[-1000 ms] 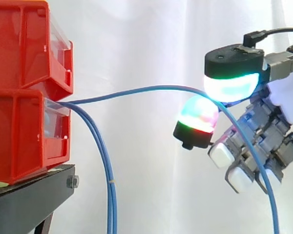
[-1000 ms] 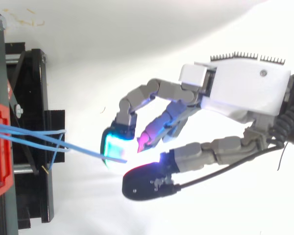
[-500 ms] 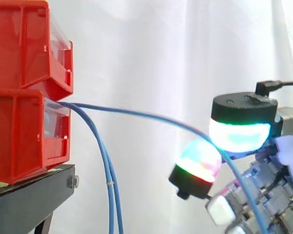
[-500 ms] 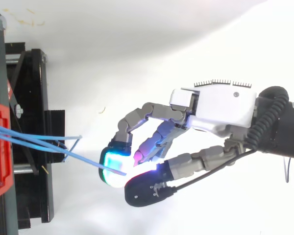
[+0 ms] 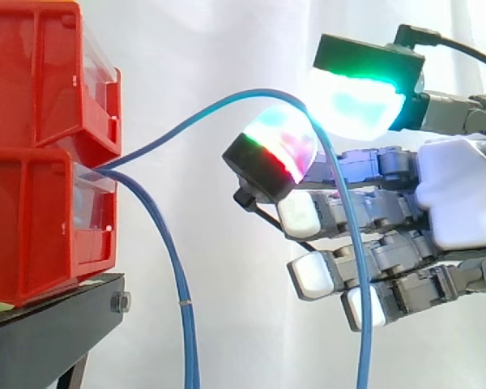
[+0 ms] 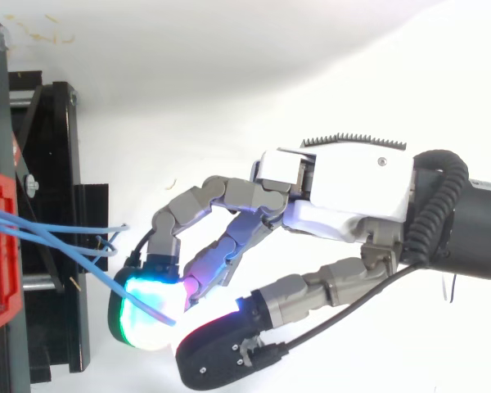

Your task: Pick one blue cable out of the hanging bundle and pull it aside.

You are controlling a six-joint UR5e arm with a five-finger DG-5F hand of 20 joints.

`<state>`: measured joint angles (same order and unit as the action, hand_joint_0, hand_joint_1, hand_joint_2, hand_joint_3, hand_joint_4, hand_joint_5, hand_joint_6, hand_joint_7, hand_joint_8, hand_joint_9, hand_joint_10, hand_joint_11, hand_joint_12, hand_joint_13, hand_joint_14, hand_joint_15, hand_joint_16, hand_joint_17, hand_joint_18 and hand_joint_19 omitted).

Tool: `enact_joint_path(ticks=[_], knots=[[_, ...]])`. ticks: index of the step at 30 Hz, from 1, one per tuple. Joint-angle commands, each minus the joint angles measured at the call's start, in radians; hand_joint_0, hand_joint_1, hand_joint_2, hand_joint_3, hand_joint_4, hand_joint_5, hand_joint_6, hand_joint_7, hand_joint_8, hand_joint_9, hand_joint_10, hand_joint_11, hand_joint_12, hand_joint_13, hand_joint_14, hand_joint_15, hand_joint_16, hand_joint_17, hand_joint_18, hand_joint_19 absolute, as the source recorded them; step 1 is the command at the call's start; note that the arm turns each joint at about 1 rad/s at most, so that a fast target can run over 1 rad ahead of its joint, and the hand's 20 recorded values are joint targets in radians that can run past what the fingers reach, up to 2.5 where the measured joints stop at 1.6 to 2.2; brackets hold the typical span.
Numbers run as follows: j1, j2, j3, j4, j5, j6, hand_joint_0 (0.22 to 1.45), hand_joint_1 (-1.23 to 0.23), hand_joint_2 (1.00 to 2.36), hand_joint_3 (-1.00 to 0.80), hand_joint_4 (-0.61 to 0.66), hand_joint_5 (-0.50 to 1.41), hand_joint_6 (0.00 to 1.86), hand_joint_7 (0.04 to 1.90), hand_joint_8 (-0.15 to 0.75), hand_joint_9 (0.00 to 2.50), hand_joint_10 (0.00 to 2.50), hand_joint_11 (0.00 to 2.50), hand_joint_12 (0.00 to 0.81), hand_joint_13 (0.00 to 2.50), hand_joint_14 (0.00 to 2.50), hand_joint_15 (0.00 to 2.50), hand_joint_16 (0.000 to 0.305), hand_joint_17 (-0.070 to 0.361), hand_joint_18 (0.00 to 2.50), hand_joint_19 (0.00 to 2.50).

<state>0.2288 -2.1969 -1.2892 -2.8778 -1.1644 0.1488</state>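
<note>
**Change noted:** The hand [image 5: 458,194] has turned vs. 0.5 s ago and closed in toward the lower red bin [image 5: 40,227]. In the top view it has also shifted sideways, off the line of the other cables. The blue cable [image 5: 259,92] ran out from the bin in a shallow arch; it now stands in a tall, tight arch.

**Hand state:** Thumb pad [image 5: 352,101] and one finger pad [image 5: 279,146] are brought together on the cable, i.e. a pinch. The glow hides the contact line, so a firm clamp is probable, not confirmed. The remaining fingers lie roughly straight below, carrying nothing.

**Task's thing, location:** The cable leaves the front of the lower red bin, peaks above and outboard of it, passes between the two pads, then drops free.

**Axis / heading:** The held span runs bin-to-hand, angled away from the bin front in the top view. The tail beyond the pinch points straight down.

**Rest of bundle** [image 5: 184,316]: hangs just beside the bin front, well apart from the held cable.

**Assessment:** One cable is isolated and the sideways offset is gained, but the approach toward the bin added slack. The pull aside looks underway, not complete.
</note>
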Motion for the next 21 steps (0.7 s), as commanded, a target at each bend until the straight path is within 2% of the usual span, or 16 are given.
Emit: enact_joint_path(ticks=[1, 21], knots=[[0.0, 0.0, 0.001, 0.002, 0.0, 0.0, 0.57, -0.83, 1.01, -0.04, -0.1, 0.0, 0.83, 0.88, 0.234, 1.02, 0.01, 0.17, 0.383, 0.87, 0.02, 0.49, 0.052, 0.116, 0.76, 0.58], [0.0, 0.0, -0.001, 0.002, 0.002, 0.0, 0.57, -0.84, 1.01, -0.03, -0.09, 0.0, 0.83, 0.87, 0.241, 1.05, 0.01, 0.19, 0.383, 0.89, 0.02, 0.51, 0.052, 0.118, 0.78, 0.59]])
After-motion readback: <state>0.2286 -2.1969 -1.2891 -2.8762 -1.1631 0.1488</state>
